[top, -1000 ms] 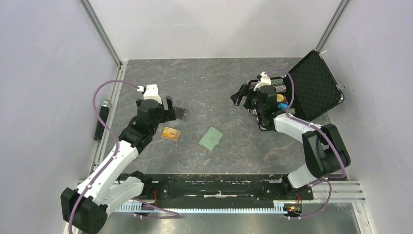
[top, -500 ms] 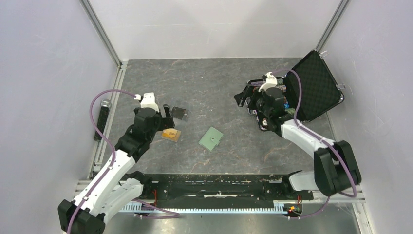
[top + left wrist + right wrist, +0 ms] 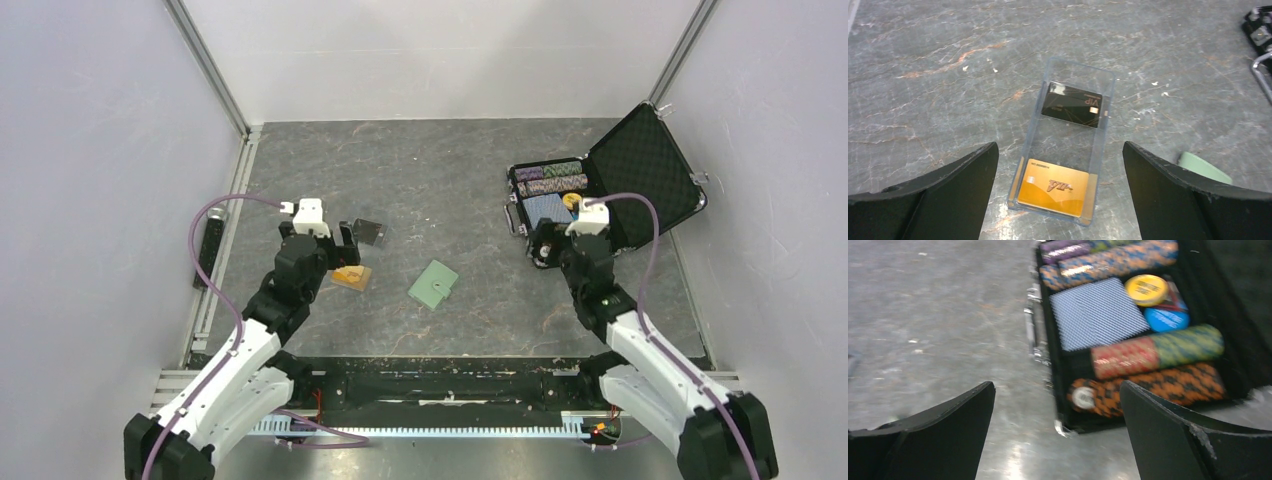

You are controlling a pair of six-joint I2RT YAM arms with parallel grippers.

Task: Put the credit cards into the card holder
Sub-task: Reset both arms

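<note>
A clear plastic box point(image 3: 1064, 145) lies open on the table and holds two credit cards. They are a dark card point(image 3: 1072, 104) in its far half and an orange-gold card point(image 3: 1053, 186) in its near half. Both show in the top view, the gold one point(image 3: 351, 276) and the dark one point(image 3: 370, 232). My left gripper point(image 3: 1059, 148) is open and empty, well above the box with a finger on each side, also visible from above point(image 3: 340, 252). The pale green card holder point(image 3: 433, 285) lies closed at the table's middle, its edge showing in the left wrist view point(image 3: 1204, 167). My right gripper point(image 3: 1056, 390) is open and empty.
A black hard case point(image 3: 640, 175) stands open at the back right, holding rows of poker chips point(image 3: 1153, 352) and a blue patterned deck point(image 3: 1098, 312). My right gripper point(image 3: 548, 250) hovers at its near left corner. A black bar point(image 3: 208, 250) lies along the left rail.
My right arm has pulled back from over the case toward the near side. My left gripper has drawn in toward the box with the cards. The cards and the holder have not moved.
</note>
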